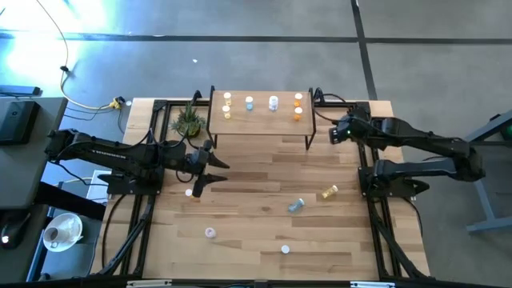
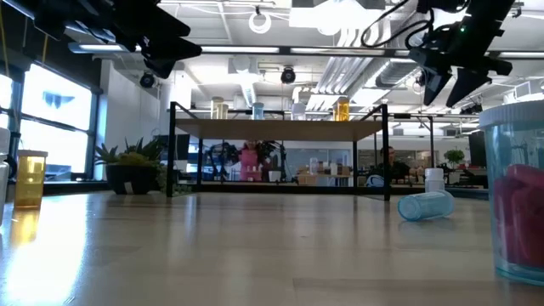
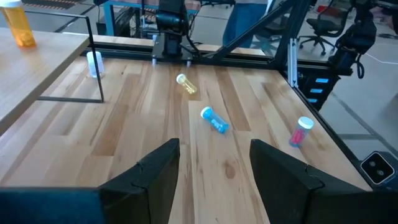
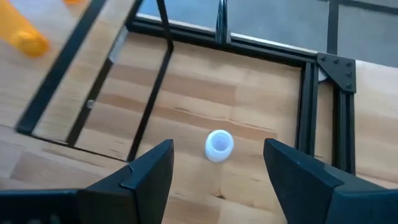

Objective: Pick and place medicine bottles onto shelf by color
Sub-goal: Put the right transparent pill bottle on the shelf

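Note:
The shelf point(image 1: 260, 120) stands at the table's far side with several medicine bottles on top: yellow point(image 1: 227, 100), blue point(image 1: 249, 102), white point(image 1: 274, 102), orange point(image 1: 298, 100). On the table a yellow bottle point(image 1: 329, 192) and a blue one point(image 1: 296, 206) lie on their sides. A pink one point(image 1: 210, 233) and a white one point(image 1: 285, 250) stand nearer the front. My left gripper point(image 1: 210, 168) hangs open above the table's left middle, holding nothing. My right gripper point(image 4: 217, 165) is open to the right of the shelf, over a pale white-capped bottle point(image 4: 219, 145) standing on the table.
A small potted plant point(image 1: 189, 122) stands just left of the shelf. The shelf's black legs point(image 4: 149, 93) rise close to the pale bottle. A black frame rail point(image 4: 305, 112) runs along the table's right edge. Another small bottle point(image 1: 190, 192) stands near my left gripper.

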Controlling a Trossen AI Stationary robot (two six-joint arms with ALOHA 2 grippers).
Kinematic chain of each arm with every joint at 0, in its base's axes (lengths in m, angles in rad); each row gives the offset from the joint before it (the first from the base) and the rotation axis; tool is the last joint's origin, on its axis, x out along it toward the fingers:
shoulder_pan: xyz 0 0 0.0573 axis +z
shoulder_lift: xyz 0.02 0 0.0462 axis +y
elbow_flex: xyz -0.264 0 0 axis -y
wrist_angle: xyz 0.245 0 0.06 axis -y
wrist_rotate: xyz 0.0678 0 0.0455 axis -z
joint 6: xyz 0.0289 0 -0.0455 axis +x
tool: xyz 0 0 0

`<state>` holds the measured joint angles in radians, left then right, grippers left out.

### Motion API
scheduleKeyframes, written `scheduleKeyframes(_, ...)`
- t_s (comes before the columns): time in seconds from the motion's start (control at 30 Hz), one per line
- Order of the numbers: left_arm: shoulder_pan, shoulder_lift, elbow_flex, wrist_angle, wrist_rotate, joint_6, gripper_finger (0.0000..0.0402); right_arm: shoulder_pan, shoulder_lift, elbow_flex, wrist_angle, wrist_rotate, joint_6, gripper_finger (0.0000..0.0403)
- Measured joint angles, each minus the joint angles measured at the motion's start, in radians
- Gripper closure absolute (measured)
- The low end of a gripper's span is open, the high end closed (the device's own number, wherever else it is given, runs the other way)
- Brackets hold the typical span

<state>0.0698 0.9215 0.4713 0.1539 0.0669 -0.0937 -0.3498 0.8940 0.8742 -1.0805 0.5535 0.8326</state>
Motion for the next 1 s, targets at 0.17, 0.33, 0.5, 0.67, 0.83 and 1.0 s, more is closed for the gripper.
scheduleKeyframes(0.17,-0.007,0.0,0.0,-0.01,0.0,0.0,0.0216,-0.064,0.0,-0.028,0.018,-0.033,-0.025,0.0162)
scheduleKeyframes(0.33,-0.028,0.0,0.0,-0.021,0.0,0.0,0.0216,-0.107,-0.013,-0.149,0.133,-0.099,-0.075,0.0162)
scheduleKeyframes(0.5,-0.04,0.0,0.0,-0.023,0.0,0.0,0.0216,-0.131,-0.018,-0.204,0.22,-0.1,-0.085,0.0162)
scheduleKeyframes(0.67,-0.04,0.0,0.0,-0.023,0.0,0.008,0.0216,-0.138,-0.016,-0.204,0.252,-0.09,-0.071,0.0162)
scheduleKeyframes(0.83,-0.04,0.0,0.0,-0.023,0.0,0.01,0.0216,-0.137,-0.016,-0.204,0.26,-0.054,0.0,0.0163)
scheduleKeyframes(1.0,-0.04,0.0,0.0,-0.034,0.0,0.01,0.0216,-0.137,0.0,-0.204,0.259,-0.039,0.051,0.0162)
